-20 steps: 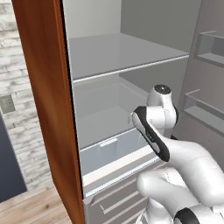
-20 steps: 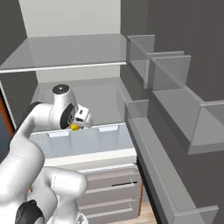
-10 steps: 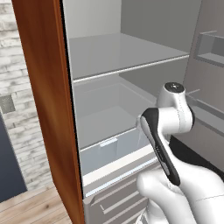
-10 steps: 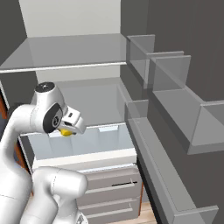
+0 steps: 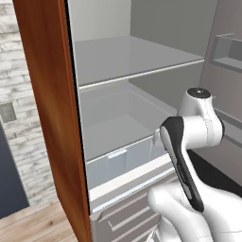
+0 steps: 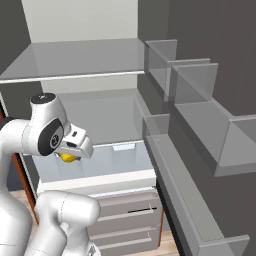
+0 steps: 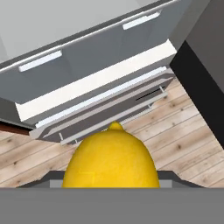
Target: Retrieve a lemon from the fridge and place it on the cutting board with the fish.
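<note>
My gripper (image 6: 70,155) is shut on the lemon (image 6: 66,158), a small bright yellow fruit that peeks out under the white hand in the right base view. Seen from the hand, the lemon (image 7: 111,159) sits large at the bottom centre and hides the fingertips. The fridge (image 5: 134,71) stands open, pale grey shelves inside, its wood-brown side panel (image 5: 45,118) on the left. The hand hovers in front of the fridge's lower shelf, above the drawers. The arm (image 5: 191,137) covers the gripper in the left base view. The cutting board and the fish are out of view.
A translucent crisper drawer (image 5: 123,160) juts out below the lower shelf. Grey drawer fronts (image 6: 125,215) sit beneath it. The open door's bins (image 6: 200,95) line the right side. A wooden floor (image 7: 183,131) lies below. A pale brick wall (image 5: 16,104) stands left of the fridge.
The arm has drawn back out of the fridge and risen, carrying the lemon left and toward the base. The grip on the lemon has held.
</note>
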You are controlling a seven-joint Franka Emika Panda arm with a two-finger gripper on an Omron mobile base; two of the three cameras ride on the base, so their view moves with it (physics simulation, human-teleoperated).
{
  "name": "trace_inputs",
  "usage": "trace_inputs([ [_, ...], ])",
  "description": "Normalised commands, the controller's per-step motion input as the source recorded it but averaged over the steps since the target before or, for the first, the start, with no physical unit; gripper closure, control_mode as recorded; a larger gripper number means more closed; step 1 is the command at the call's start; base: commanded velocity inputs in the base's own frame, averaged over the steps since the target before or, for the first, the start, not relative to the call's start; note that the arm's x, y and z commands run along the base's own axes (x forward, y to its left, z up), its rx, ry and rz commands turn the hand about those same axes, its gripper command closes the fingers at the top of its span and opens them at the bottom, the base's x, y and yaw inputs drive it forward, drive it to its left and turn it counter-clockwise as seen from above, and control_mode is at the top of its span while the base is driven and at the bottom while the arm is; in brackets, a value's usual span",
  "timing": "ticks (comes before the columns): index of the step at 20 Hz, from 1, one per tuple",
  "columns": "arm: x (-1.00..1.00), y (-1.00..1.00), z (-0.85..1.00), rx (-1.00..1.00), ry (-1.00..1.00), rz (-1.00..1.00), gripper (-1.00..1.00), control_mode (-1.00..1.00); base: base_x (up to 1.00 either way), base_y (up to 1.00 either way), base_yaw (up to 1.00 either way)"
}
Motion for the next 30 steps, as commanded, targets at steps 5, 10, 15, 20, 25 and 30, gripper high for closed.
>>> trace_inputs([
  [5, -0.11, 0.0, 0.0, 0.0, 0.0, 0.0, 1.0, -1.0, 0.0, 0.0, 0.0],
  [10, 0.0, 0.0, 0.0, 0.0, 0.0, 0.0, 1.0, 1.0, -0.98, -0.04, -0.36],
  [15, 0.0, 0.0, 0.0, 0.0, 0.0, 0.0, 1.0, 1.0, -0.95, 0.02, -0.68],
  [20, 0.0, 0.0, 0.0, 0.0, 0.0, 0.0, 1.0, 1.0, -0.77, 0.0, -0.76],
  [25, 0.0, 0.0, 0.0, 0.0, 0.0, 0.0, 1.0, 1.0, -0.36, -0.18, -0.8],
  [30, 0.0, 0.0, 0.0, 0.0, 0.0, 0.0, 1.0, 1.0, 0.0, -0.72, -0.72],
])
